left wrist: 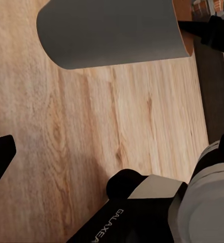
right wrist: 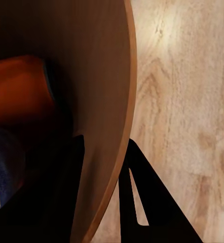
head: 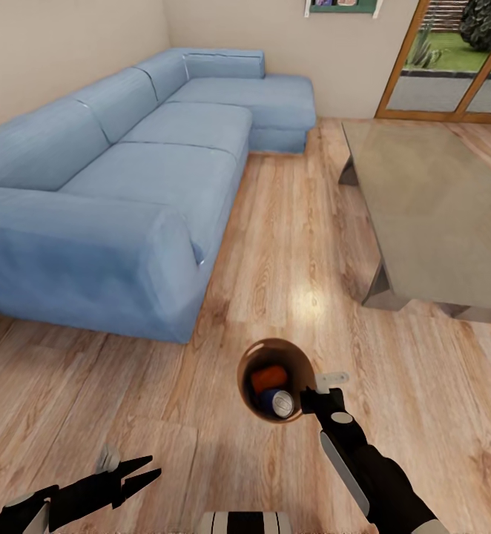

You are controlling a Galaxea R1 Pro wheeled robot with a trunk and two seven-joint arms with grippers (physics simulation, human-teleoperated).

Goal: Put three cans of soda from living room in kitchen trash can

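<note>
With its jaws pinched on the rim, one finger inside the wall and one outside, the right gripper (head: 314,395) holds the tash can (head: 251,369) clear of the wood floor (head: 290,245); the right wrist view shows the tan wall (right wrist: 109,101) running between the two dark fingers (right wrist: 142,202). Bin sits straight ahead of the right arm, mouth up toward the head camera, long axis close to vertical, maybe slightly tipped. Left gripper (head: 138,473) hangs low and left of the bin, well apart from it, jaws spread, carrying nothing. Right arm is the one that matters for the carry.

Inside the bin: one orange can of soda (head: 268,378) lying on its side, and touching it another can (head: 280,403) showing a silver-grey top with a bluish side. A third can I cannot make out. Bin is pale grey outside (left wrist: 112,33), brown inside.

From the bin outward: blue sofa (head: 127,185) far left and ahead, low grey table (head: 438,208) ahead right, glass door (head: 453,67) beyond it. Still in the living room, so my read is the bin has to travel to the kitchen; the one-sided rim grip could let it swing.
</note>
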